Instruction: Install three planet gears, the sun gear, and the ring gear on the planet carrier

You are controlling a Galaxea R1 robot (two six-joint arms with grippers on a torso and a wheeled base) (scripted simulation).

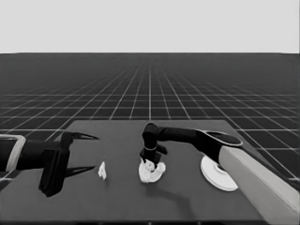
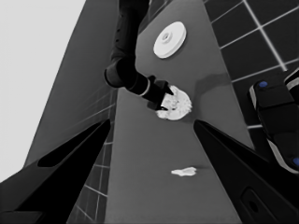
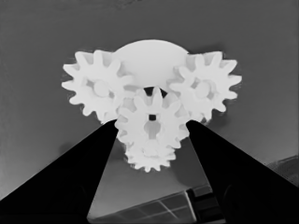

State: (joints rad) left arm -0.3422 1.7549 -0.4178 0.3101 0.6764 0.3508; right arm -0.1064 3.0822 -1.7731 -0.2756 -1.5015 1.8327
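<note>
The planet carrier (image 1: 152,174), the smaller round part, lies mid-table with toothed gears on it. In the right wrist view its disc (image 3: 149,58) carries one planet gear (image 3: 98,86) on one side, another (image 3: 203,86) on the other, and a third (image 3: 149,158) lower down. My right gripper (image 1: 150,161) stands straight above it, fingers shut on a fourth gear (image 3: 152,123) with a square hole, the sun gear, over the carrier's dark centre hole. The ring gear (image 1: 216,174), the larger round part, lies to the right, partly behind my right arm. My left gripper (image 1: 79,152) waits open at the left end.
A thin white piece (image 1: 102,171) lies on the table between the waiting left gripper and the carrier, also seen as the thin white piece (image 2: 183,171) in the left wrist view. The right arm's pale forearm (image 1: 262,183) fills the lower right corner.
</note>
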